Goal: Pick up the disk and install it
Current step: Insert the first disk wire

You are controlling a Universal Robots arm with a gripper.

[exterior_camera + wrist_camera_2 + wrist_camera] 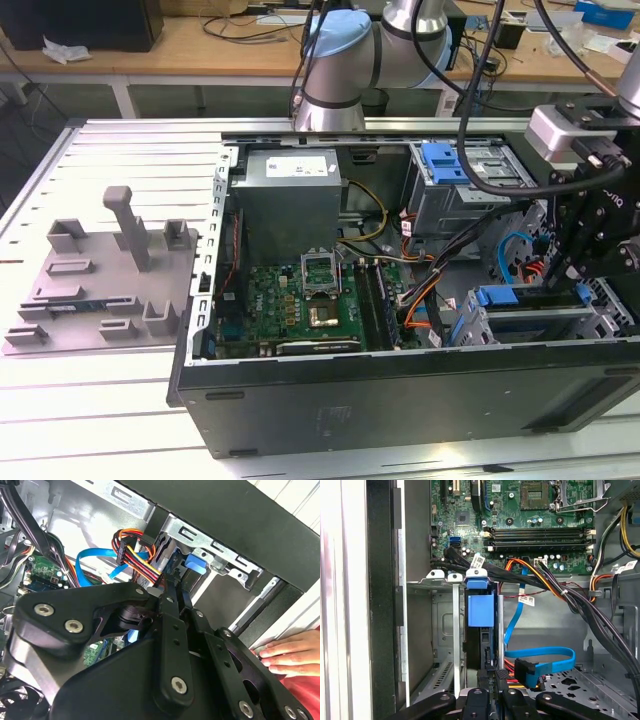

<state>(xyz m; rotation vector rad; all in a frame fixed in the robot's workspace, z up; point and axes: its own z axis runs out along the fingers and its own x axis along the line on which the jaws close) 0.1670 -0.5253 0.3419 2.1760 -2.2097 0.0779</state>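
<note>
The disk (pixel 480 609) stands edge-on as a blue-fronted slab inside the lower metal drive cage (pixel 432 582), its dark body running back along the slot. In the exterior view the disk (pixel 497 296) shows as a blue front on that cage at the case's right. My gripper (pixel 565 275) hangs over the right end of the cage. In both wrist views its black fingers (pixel 169 597) lie close together with only a thin gap, and my gripper (pixel 492 682) points at the disk's rear end. Something is most likely held between them.
A blue plastic bracket (pixel 445 160) sits on the grey upper drive cage. Orange, red and black cable bundles (pixel 545 577) and a blue flat cable (pixel 545 655) run beside the slot. A person's hand (pixel 290 655) rests outside the case wall. A grey fixture plate (pixel 100 280) lies at the exterior view's left.
</note>
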